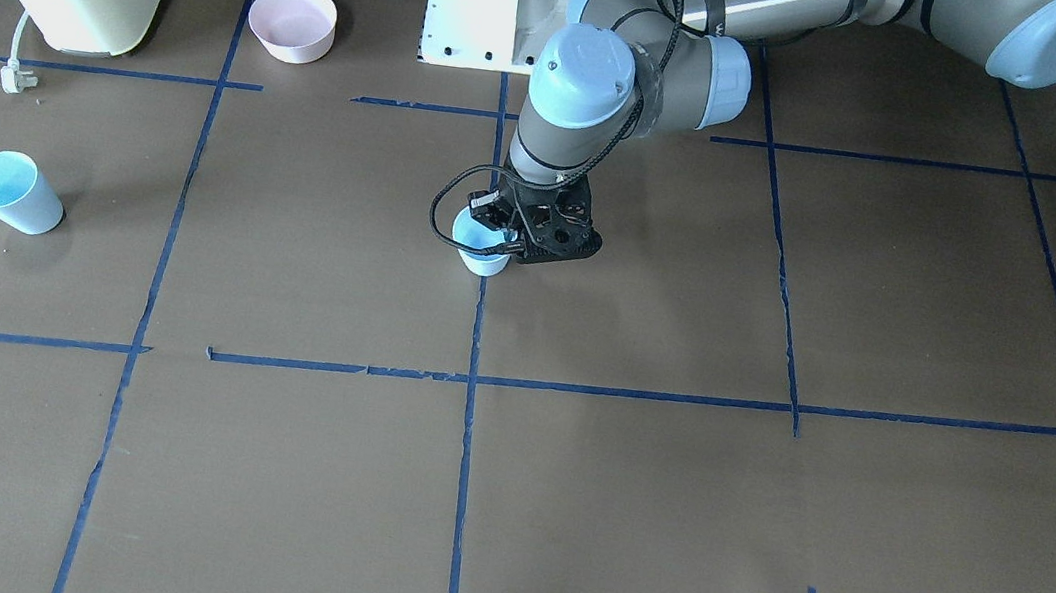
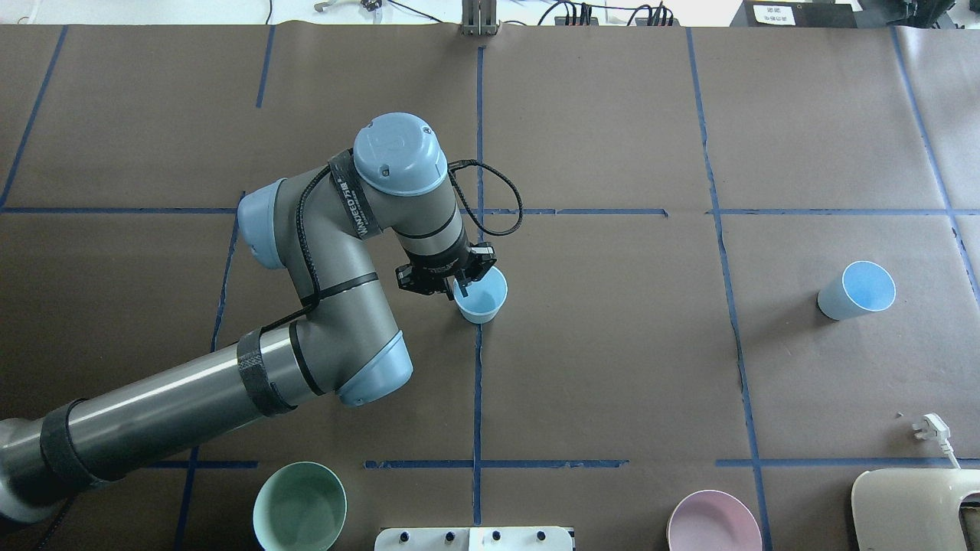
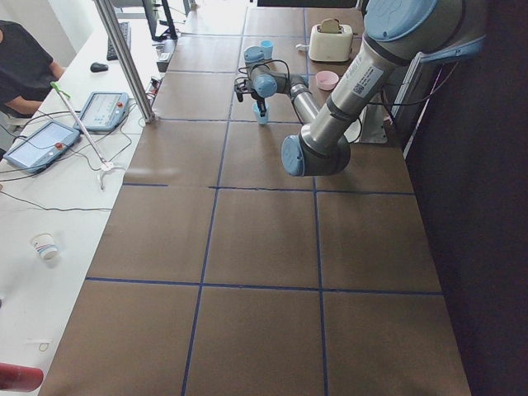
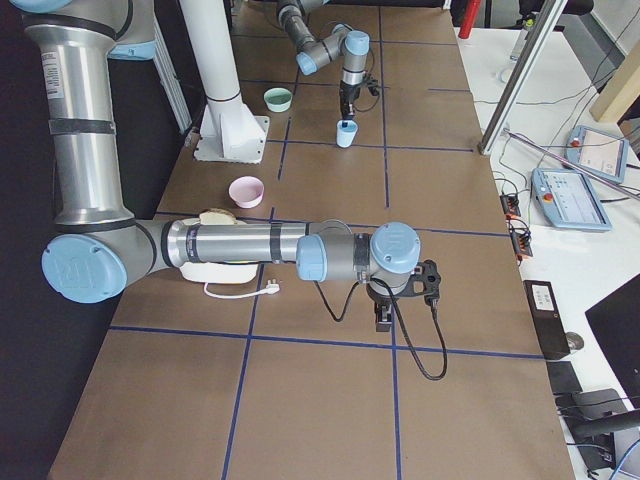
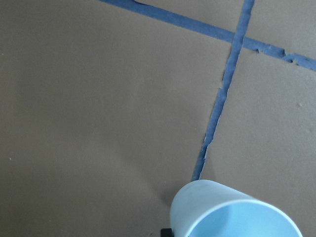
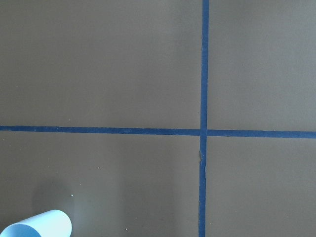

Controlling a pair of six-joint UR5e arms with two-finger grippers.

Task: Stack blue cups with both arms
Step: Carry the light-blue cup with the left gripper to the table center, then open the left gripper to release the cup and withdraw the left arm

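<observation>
Left fingers [image 2: 462, 288] pinch rim of upright pale-blue cup [image 2: 484, 302], brighter blue inside; right fingers [image 4: 381, 317] state unclear.

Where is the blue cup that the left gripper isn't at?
The free blue cup stands alone far right in the overhead view, on the robot's right side, forward of the toaster and pink bowl.

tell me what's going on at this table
The left gripper is down on a blue cup at the middle of the table, with one of its fingers inside the rim. Whether it has clamped is not clear. The second blue cup stands alone on the robot's right. The right gripper hangs low near that cup, not on it. The cups are not yet stacked.
</observation>
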